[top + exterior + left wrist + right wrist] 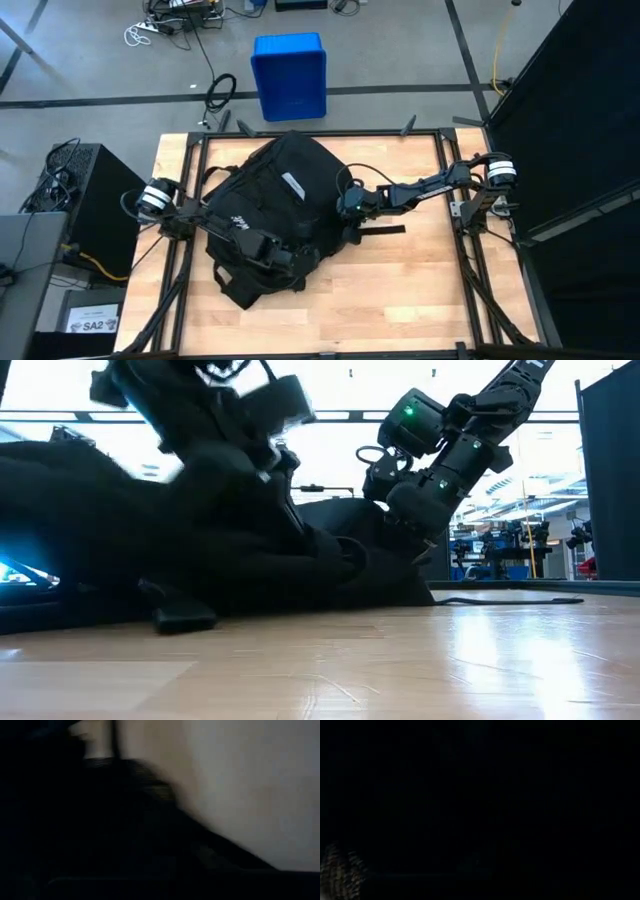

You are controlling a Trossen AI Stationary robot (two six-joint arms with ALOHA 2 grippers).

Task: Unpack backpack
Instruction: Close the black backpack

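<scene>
The backpack (270, 215) lies on its side on the wooden bench (420, 290), toward the left half, stretching from near the far edge down toward the near edge, its white label (293, 185) facing up. The left gripper (300, 258) has reached across the pack from the bench's left edge and is buried in the black fabric at the pack's near right corner; its fingers are pressed together, but whether they pinch any cloth cannot be told. The right gripper (345, 205) comes in from the right edge and presses into the pack's right flank, its fingers also closed, with dark fabric filling its wrist view. A black strap (380, 230) trails from the pack onto the bare wood just beside that gripper.
</scene>
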